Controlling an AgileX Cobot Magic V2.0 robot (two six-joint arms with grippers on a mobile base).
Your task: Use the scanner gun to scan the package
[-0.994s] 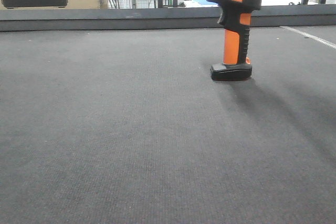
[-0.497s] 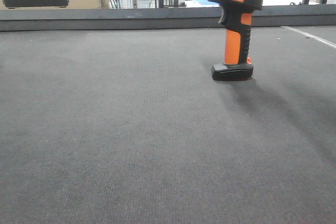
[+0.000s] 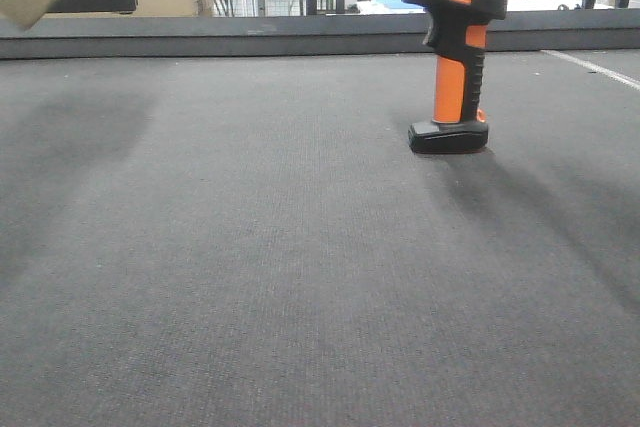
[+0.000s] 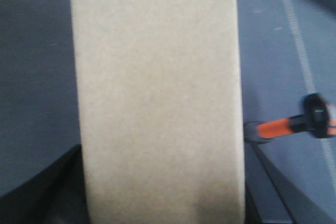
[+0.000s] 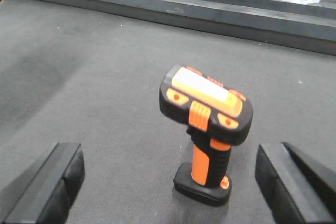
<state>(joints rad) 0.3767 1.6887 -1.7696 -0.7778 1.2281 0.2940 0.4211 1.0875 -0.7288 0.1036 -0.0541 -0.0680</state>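
I have the package clamped in my left gripper, and my right gripper hangs wide open near the upright scanner gun.

The scanner is black with an orange stem, an orange stripe and a pale cream panel on top. The box is plain tan. The mat under the scanner is dark grey and finely woven, with a thin white line off to one side of the scanner.

left gripper clamps package; right gripper spread wide, empty
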